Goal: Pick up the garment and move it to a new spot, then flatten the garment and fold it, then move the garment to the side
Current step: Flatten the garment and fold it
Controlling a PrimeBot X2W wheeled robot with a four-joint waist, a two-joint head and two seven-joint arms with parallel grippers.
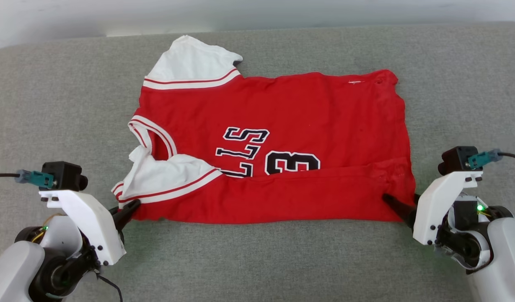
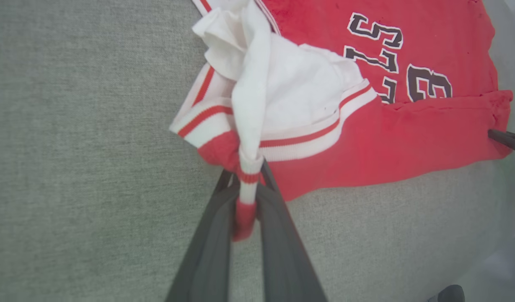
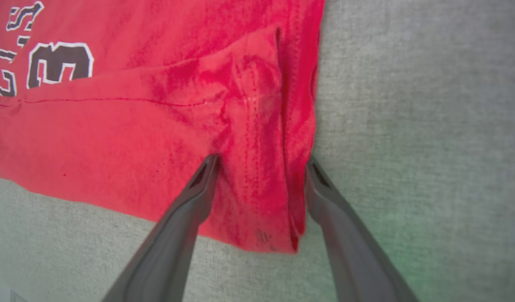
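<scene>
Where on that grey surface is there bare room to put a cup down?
Bare grey surface lies left of the shirt, right of its hem, and along the near strip between the left gripper and the right gripper. It is crowded at the shirt's near corners: the left one pinches the sleeve trim, the right one straddles the hem, open.
</scene>
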